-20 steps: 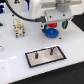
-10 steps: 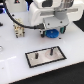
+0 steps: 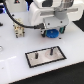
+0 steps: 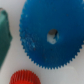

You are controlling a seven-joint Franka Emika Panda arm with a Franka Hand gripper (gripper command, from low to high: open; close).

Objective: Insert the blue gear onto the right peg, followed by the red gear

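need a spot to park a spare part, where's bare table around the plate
Bare white table lies between the plate and the near edge, and on the exterior view's left of the plate. It is crowded behind the plate: the gripper hangs over the blue gear, and a small fixture stands further left.

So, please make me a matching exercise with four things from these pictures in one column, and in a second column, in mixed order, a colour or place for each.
Things:
1. blue gear
2. red gear
3. right peg
4. plate

Descriptions:
A. small, red and toothed, beside the larger gear in the wrist view
B. grey rectangle with a black edge, on the white table
C. wide, toothed disc with a centre hole, under the arm
D. thin dark pin standing on the plate, nearer the exterior view's right

Pairs: 1-C, 2-A, 3-D, 4-B
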